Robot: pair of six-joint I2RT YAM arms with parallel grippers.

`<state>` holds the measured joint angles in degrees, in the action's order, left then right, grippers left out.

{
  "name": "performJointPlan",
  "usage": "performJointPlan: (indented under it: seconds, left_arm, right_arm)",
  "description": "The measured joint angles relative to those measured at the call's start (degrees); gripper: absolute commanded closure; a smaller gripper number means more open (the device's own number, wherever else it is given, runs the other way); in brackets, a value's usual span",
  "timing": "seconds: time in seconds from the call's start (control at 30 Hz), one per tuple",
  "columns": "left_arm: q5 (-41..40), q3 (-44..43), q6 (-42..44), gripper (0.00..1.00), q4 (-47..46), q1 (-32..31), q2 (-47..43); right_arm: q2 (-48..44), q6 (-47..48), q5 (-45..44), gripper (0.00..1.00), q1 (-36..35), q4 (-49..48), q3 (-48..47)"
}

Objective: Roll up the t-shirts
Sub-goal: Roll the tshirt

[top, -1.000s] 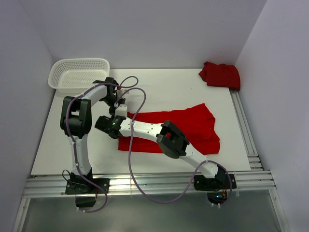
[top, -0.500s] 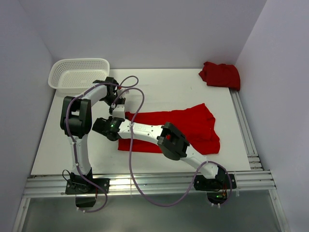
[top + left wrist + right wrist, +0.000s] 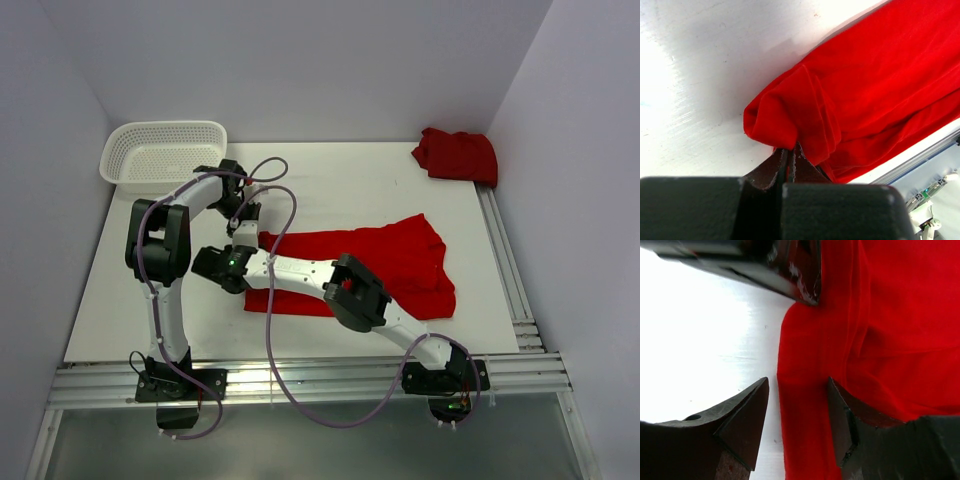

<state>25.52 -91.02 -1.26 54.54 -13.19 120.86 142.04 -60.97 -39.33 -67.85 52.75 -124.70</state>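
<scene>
A spread t-shirt was laid flat across the middle of the table, toward its right edge. Its left-hand edge was pinched into a raised fold by the closed left gripper. The right gripper was held wide apart astride that same edge, gripping nothing. A bunched t-shirt was seen at the far right corner, and a basket at the far left.

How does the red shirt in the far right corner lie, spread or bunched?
Bunched: the t-shirt sits as a crumpled heap.

Two t-shirts, one basket, two arms
</scene>
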Motion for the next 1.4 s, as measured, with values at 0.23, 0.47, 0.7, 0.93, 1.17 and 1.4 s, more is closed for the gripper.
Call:
performJointPlan:
  seconds: [0.23, 0.47, 0.7, 0.93, 1.17, 1.4]
  left_arm:
    - [-0.02, -0.15, 0.0, 1.0, 0.11, -0.02, 0.0]
    - [0.0, -0.63, 0.02, 0.97, 0.44, -0.02, 0.0]
    - [0.09, -1.88, 0.17, 0.89, 1.25, -0.02, 0.0]
    - [1.9, -3.65, 1.9, 0.55, 1.99, -0.02, 0.0]
    - [6.23, -4.11, 4.04, 0.41, 2.49, 1.03, -1.6]
    - [11.87, -3.91, 7.48, 0.41, 3.56, 7.02, -6.49]
  right_arm:
    - [0.2, 0.2, 1.38, 0.55, 0.02, -0.63, 1.7]
    - [-2.84, 1.49, 1.29, 0.85, 0.26, -5.4, 8.17]
    - [-15.43, 1.66, 10.51, 1.0, 3.02, -29.92, 31.87]
    - [-21.92, -1.79, 22.32, 1.0, 7.21, -52.68, 48.5]
    - [-23.91, -10.03, 29.18, 1.0, 9.86, -71.58, 60.41]
    - [-24.06, -18.71, 32.83, 1.0, 11.28, -86.01, 69.0]
